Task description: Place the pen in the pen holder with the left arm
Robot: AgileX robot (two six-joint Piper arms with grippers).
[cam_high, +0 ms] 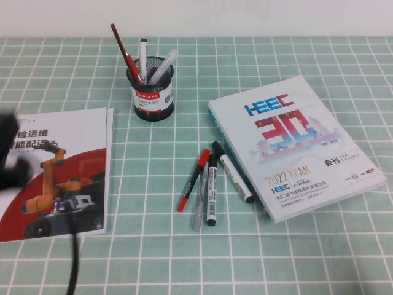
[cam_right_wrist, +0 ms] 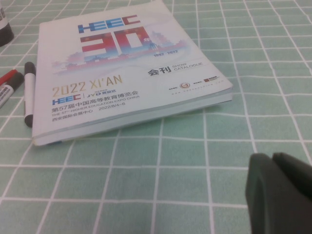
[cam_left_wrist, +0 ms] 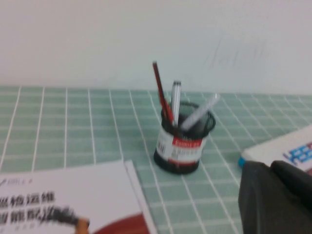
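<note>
The pen (cam_high: pixel 121 49), a thin red stick, stands leaning in the pen holder (cam_high: pixel 151 101), a black mesh cup with a white label, at the back of the table. Two white markers stand in the cup beside it. In the left wrist view the pen (cam_left_wrist: pixel 160 87) rises from the pen holder (cam_left_wrist: pixel 180 151), well ahead of my left gripper (cam_left_wrist: pixel 270 168), which is shut and empty. In the high view the left arm (cam_high: pixel 9 153) is a black blur at the left edge. My right gripper (cam_right_wrist: pixel 273 161) is shut and empty, low over the cloth near the catalogue.
A red pen (cam_high: pixel 193 180), a clear pen (cam_high: pixel 199 209) and two black-capped markers (cam_high: pixel 211 187) lie mid-table. The white catalogue (cam_high: pixel 295 141) lies to their right. A red-and-white brochure (cam_high: pixel 61 172) lies at the left, with a black cable (cam_high: pixel 73 258) trailing over it.
</note>
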